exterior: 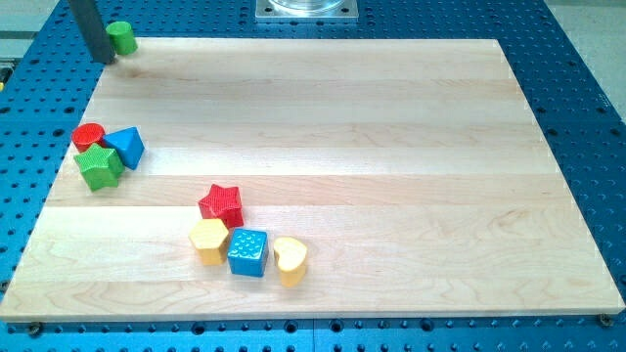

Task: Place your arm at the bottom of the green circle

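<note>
The green circle (122,37) is a small green cylinder at the board's top left corner, partly over the edge. My tip (103,59) is the lower end of the dark rod that comes down from the view's top left. It sits just left of and slightly below the green circle, close to it; I cannot tell if it touches.
A red circle (88,137), a blue triangle (127,147) and a green star-like block (100,167) cluster at the left edge. A red star (222,203), yellow hexagon (208,241), blue cube (247,252) and yellow heart (290,259) cluster at bottom centre. The wooden board (391,147) lies on a blue perforated table.
</note>
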{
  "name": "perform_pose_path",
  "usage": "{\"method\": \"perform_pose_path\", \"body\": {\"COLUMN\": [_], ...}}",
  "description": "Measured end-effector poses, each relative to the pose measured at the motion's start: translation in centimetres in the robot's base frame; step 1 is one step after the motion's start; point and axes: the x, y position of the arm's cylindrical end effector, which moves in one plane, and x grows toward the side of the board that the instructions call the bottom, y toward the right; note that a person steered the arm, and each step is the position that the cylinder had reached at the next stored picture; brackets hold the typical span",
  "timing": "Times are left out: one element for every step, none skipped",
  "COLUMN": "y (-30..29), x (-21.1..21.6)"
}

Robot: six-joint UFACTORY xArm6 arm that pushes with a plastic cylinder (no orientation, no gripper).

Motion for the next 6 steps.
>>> {"method": "perform_pose_path", "body": {"y": [0.0, 0.0, 0.0, 0.6, 1.4, 0.0], "x": [1.4, 1.5, 1.5, 1.4, 1.4, 3.1]}}
